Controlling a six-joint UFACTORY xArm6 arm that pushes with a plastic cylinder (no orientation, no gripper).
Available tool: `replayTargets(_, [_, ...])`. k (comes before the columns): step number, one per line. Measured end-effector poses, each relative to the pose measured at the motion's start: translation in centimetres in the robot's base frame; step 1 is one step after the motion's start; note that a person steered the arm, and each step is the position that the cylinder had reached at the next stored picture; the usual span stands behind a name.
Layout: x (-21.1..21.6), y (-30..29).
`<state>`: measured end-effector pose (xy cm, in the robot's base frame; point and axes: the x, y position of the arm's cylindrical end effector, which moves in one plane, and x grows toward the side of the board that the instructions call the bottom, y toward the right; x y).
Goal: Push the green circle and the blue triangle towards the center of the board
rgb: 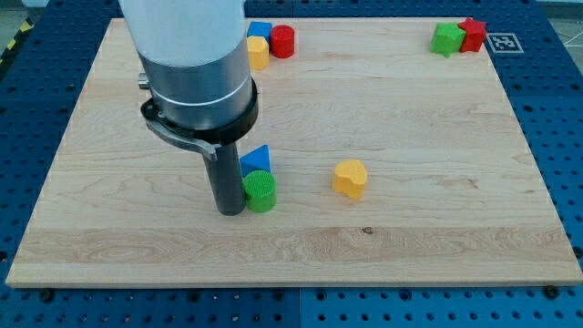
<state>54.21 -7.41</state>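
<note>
The green circle lies on the wooden board, left of the board's middle. The blue triangle sits right behind it, touching it on the side toward the view's top. My tip stands on the board directly at the green circle's left side, touching or nearly touching it. The rod and the big white and grey arm housing rise above it and hide the board behind.
A yellow heart-shaped block lies right of the pair. At the view's top, a blue block, a yellow block and a red cylinder cluster together. A green block and a red star sit at the top right.
</note>
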Motion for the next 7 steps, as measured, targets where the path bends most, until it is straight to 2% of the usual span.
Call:
replayTargets(1, [0.2, -0.5])
replayTargets(2, [2.1, -0.9])
replayTargets(3, [4.4, 1.9])
replayTargets(5, [3.7, 4.9])
replayTargets(7, [1.8, 3.4])
